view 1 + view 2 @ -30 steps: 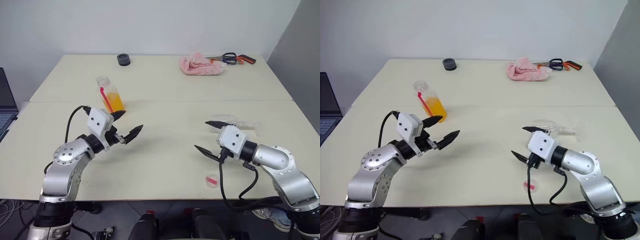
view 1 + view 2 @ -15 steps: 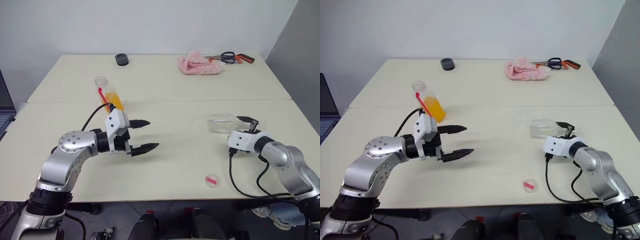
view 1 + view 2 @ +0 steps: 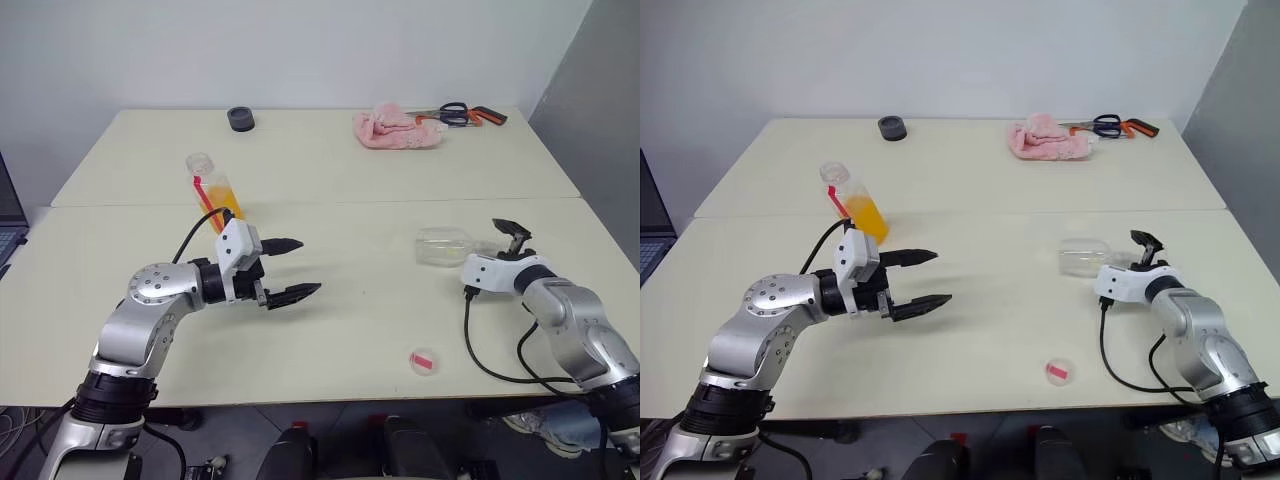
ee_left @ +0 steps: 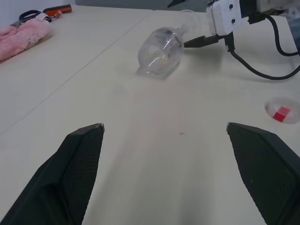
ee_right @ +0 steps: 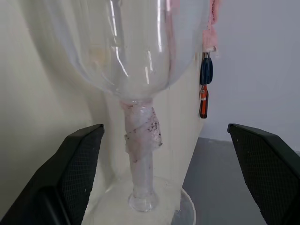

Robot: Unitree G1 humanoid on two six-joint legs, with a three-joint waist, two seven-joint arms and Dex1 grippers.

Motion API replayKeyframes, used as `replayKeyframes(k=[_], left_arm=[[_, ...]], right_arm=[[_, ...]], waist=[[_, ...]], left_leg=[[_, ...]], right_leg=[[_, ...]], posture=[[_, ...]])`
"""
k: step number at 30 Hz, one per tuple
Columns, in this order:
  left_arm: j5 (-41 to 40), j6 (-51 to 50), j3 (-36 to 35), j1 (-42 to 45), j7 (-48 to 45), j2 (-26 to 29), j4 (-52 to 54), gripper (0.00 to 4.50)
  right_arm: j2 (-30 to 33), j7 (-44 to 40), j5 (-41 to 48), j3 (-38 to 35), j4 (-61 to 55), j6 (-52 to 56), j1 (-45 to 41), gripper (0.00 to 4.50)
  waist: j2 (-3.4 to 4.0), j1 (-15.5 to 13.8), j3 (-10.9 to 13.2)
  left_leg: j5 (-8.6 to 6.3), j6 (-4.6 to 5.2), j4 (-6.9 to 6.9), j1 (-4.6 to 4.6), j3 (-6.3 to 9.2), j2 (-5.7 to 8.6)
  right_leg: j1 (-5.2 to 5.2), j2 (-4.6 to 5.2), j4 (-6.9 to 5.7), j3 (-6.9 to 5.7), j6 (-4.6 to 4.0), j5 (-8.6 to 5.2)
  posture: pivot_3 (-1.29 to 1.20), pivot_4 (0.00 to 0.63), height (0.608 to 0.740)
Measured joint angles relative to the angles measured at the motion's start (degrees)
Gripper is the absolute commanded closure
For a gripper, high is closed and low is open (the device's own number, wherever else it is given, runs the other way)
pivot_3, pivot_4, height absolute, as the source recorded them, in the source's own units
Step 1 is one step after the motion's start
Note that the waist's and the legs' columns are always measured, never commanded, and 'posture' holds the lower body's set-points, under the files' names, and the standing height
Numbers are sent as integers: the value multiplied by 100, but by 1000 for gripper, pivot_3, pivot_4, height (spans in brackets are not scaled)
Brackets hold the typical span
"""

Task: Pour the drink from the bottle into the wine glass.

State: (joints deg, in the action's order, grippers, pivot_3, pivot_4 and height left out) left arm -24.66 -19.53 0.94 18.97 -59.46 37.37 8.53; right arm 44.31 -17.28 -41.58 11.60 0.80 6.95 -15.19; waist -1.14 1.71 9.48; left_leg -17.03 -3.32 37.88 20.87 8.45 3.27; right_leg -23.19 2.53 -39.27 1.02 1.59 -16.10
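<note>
The bottle [image 3: 204, 172] stands upright at the left of the table, its lower half filled with the orange drink [image 3: 227, 204]. My left gripper [image 3: 307, 266] is open and empty, in front of the bottle and to its right, pointing right toward the wine glass [image 4: 159, 49]. The wine glass [image 3: 444, 246] is empty and lies on its side, foot toward my right gripper [image 3: 512, 236]. In the right wrist view, the open right gripper [image 5: 164, 129] has one finger on each side of the glass stem [image 5: 140, 140], without touching it.
A small clear lid with a red mark [image 3: 423, 360] lies near the front edge. At the back of the table are a pink cloth [image 3: 393, 130], scissors [image 3: 466, 113] and a black round object [image 3: 240, 119]. A seam [image 3: 330, 202] runs across the table.
My right gripper has swung right and away from me, rolled, and come up to the foot end of the lying glass. My left gripper has turned to point right.
</note>
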Motion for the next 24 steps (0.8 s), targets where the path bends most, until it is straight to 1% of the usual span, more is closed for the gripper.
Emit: replayKeyframes(k=[3, 4, 6, 9, 13, 14, 15, 18, 21, 24], left_arm=[[17, 0, 36, 7, 11, -21, -2, 0], [27, -1, 51, 17, 14, -44, -2, 0], [30, -3, 103, 42, 23, -78, -2, 0], [30, -16, 103, 80, 43, -112, -2, 0], [13, -136, 102, 95, 146, -144, 20, 0], [-4, -166, 102, 90, 160, -164, 34, 0], [-13, -198, 100, 80, 193, -167, 53, 0], [-93, -360, 62, 60, 341, -184, 133, 0], [-338, -664, -193, -139, 560, -213, 426, 0], [-644, -1070, -541, -401, 818, -198, 728, 0]], right_arm=[[-30, 139, -63, 37, 202, -9, 0, 570], [-48, 188, -74, 39, 273, -13, 0, 838], [-80, 288, -110, 62, 403, -28, -1, 1651], [-154, 432, -163, 94, 564, -67, -7, 2640], [-245, 716, -209, 96, 802, -166, -152, 4106], [-262, 761, -210, 96, 841, -169, -165, 4382], [-273, 792, -210, 95, 855, -175, -165, 4450], [-274, 859, -203, 93, 870, -216, -162, 4450], [-330, 942, -95, 23, 793, -274, -123, 4450], [-812, 1050, 289, -186, 436, -342, -138, 4450]], waist=[[0, 0, 0], [0, 0, 0], [0, 1, 0], [0, 8, 0], [-1, 15, -1], [-2, 12, -1], [-2, 11, -1], [-2, 14, -1], [-2, 24, -1], [-1, 58, -1]], left_leg=[[0, 0, 0, 0, 0, 0], [0, 0, 0, 0, 0, -1], [0, 0, 0, 0, -2, -2], [0, 0, 0, 0, -2, -3], [0, 0, 1, -3, -9, -4], [0, 0, 2, -2, -8, -4], [0, 0, 2, -2, -7, -4], [0, 0, 2, -2, -9, -4], [0, 0, -1, -2, -10, -7], [0, 0, -3, -3, -5, -14]], right_leg=[[0, 0, 1, 0, 0, 0], [0, 0, 2, 0, 0, 0], [0, 0, 2, 0, 0, 1], [0, 0, 2, 0, 0, 1], [1, -2, 3, 4, 4, 3], [1, -2, 3, 4, 4, 3], [1, -2, 3, 3, 4, 4], [1, -2, 3, 6, 5, 4], [-1, -2, 4, 10, 5, 4], [-3, -5, 4, 13, 5, 4]], posture=[[0, 150, 740], [0, 150, 740], [0, 150, 740], [0, 150, 740], [0, 150, 740], [0, 150, 740], [0, 150, 740], [0, 150, 740], [0, 150, 740], [0, 150, 740]])
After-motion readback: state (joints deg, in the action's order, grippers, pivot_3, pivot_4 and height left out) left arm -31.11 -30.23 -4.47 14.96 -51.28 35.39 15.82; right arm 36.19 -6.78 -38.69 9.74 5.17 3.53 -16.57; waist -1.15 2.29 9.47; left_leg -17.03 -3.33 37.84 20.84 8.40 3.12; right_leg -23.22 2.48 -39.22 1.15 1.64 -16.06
